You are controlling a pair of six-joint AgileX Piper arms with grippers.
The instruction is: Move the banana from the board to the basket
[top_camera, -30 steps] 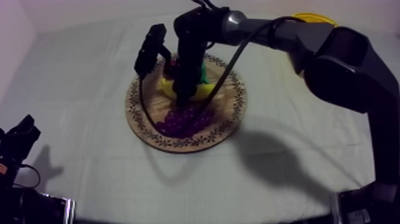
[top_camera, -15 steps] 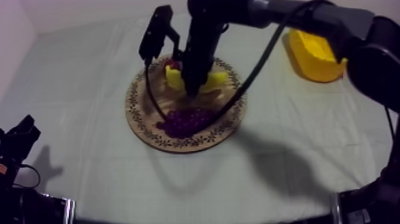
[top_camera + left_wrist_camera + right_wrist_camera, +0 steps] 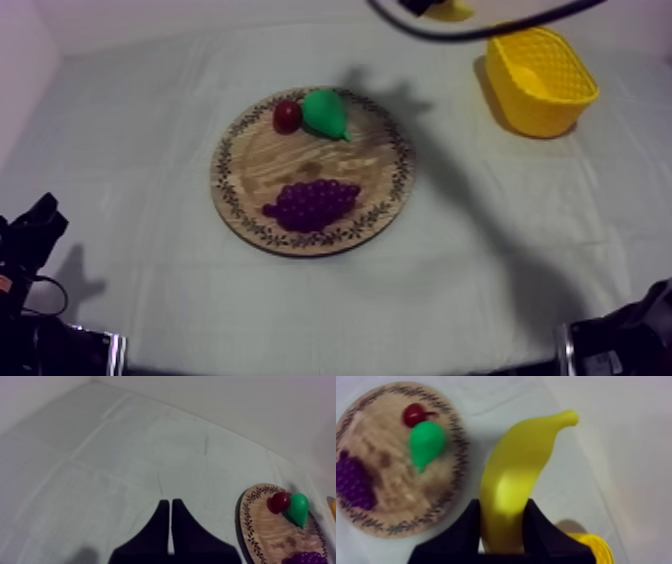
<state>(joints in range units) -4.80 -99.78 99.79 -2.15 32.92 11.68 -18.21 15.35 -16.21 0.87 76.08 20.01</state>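
Aloft, the banana (image 3: 518, 471) sits clamped between the two fingers of the right gripper (image 3: 503, 510), its tip jutting past them over the cloth (image 3: 621, 451) between the wooden board (image 3: 383, 431) and the yellow basket (image 3: 591, 545). A pear (image 3: 426, 443), a small red fruit (image 3: 414, 413) and grapes (image 3: 353, 481) lie on the board. The left gripper (image 3: 169, 505) hangs closed on nothing, off to the board's side.

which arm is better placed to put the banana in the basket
Right. The right end effector is shut on the curved yellow banana, close to the yellow mesh basket. The left end effector lies shut, empty.
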